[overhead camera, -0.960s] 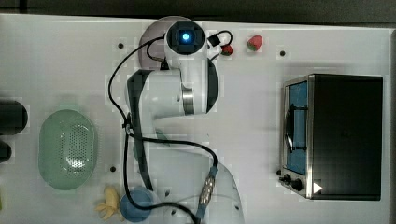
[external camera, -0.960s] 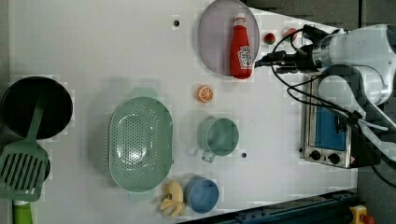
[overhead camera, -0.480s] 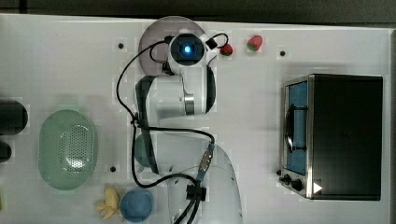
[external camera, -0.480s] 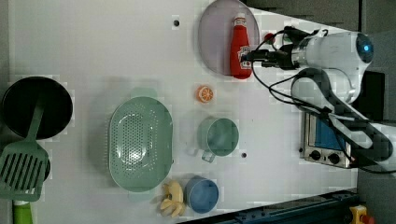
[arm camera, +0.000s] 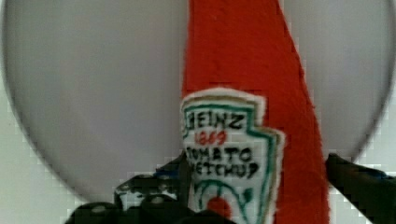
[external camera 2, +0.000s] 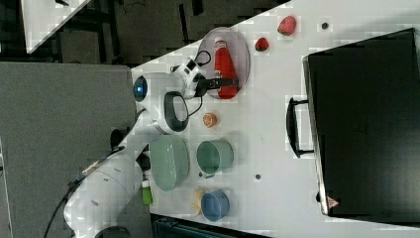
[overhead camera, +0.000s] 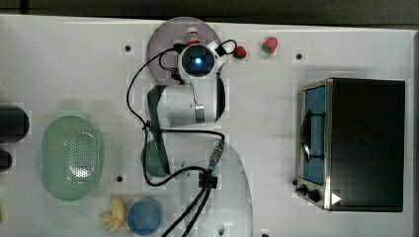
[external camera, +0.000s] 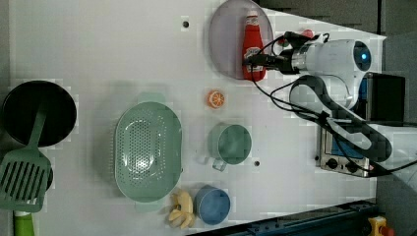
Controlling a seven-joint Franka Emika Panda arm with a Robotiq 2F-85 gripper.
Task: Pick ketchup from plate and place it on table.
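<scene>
**Claw at the ketchup, grip not yet made**

Ketchup (external camera: 253, 45) lay flat on the plate (external camera: 223, 37), cap toward the plate's far rim in the left view. Gripper (external camera: 256, 61) sat low over the bottle's lower body, by the label. In the wrist view the two fingers (arm camera: 359, 182) stood wide apart, one on each side of the bottle (arm camera: 252, 140), not pinching it. Step in hand: reaching in for the pick. Judged next: close the fingers squarely on the body, lift clear of the plate, then carry it to bare table (external camera: 123, 44). Risk: a round bottle lying down may roll or slip.
</scene>
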